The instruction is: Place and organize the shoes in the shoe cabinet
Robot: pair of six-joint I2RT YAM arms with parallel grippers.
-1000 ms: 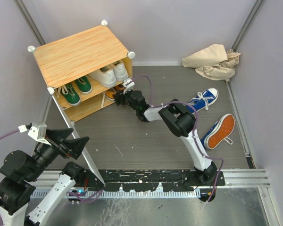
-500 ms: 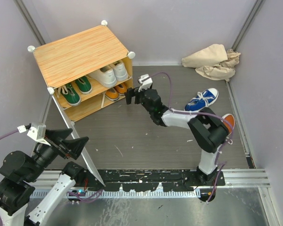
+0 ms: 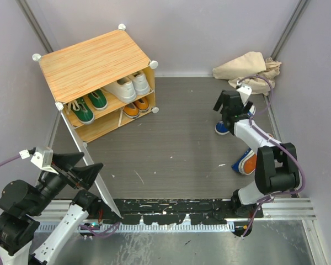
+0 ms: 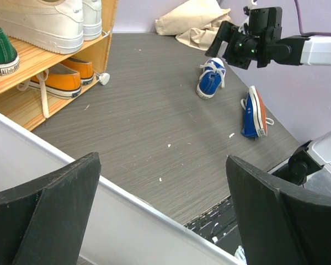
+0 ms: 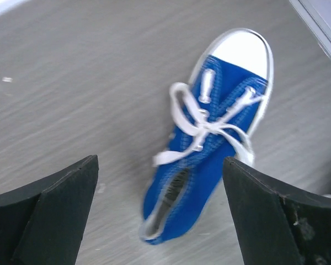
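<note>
One blue sneaker stands upright on the table, well right of the shoe cabinet, under the right claw, whose fingers are spread. Its mate lies sideways, farther from the cabinet. Inside the cabinet sit the green pair, white pair and orange pair. The left claw, spread wide, is at the cabinet's open door.

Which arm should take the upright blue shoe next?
Right. Its end effector hangs open directly above the blue shoe, which fills its wrist view. The left end effector sits far off by the cabinet door.
</note>
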